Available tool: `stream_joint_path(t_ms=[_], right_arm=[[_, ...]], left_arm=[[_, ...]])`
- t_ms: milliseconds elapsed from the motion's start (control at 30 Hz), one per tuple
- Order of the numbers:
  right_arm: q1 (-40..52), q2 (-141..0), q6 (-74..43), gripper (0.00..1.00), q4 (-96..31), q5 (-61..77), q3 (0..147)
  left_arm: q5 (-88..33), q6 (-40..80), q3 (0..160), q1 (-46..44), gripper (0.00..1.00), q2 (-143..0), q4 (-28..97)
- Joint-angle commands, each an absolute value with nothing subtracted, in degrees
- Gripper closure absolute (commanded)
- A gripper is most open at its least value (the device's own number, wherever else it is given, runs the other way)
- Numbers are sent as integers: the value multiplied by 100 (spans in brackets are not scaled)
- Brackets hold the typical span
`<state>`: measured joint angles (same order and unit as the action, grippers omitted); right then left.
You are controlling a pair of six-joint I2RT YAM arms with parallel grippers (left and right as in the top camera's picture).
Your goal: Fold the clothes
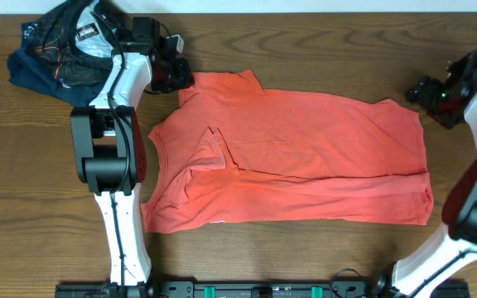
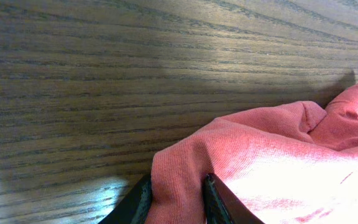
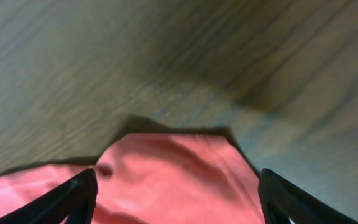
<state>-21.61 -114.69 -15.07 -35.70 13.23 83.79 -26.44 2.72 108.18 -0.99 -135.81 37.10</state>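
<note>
The clothes, a coral-red T-shirt, lie spread across the middle of the table with the lower part folded up and a sleeve turned in on the left. My left gripper is at the shirt's far-left corner. In the left wrist view this gripper is partly open around a bunched fold of the red cloth. My right gripper hovers at the far-right corner. In its own view the right gripper is open, its fingers straddling the corner of the red cloth without pinching it.
A dark navy garment with thin red lines lies crumpled at the far-left corner of the wooden table, just behind the left arm. Both arm bases stand at the near edge.
</note>
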Motion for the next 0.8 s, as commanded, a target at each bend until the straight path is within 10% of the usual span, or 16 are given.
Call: stream_joint_path(t_ms=[0,767], right_arm=[[-2213,-11804,-1474,24,-3756,1352,8892],[-2182,-12409,-1927,45,-3916,1035,8989]], left_arm=[[-2637,217,10899,-108,72,-13719,3747],[-2635,217,10899,-108,72,-13716,3763]])
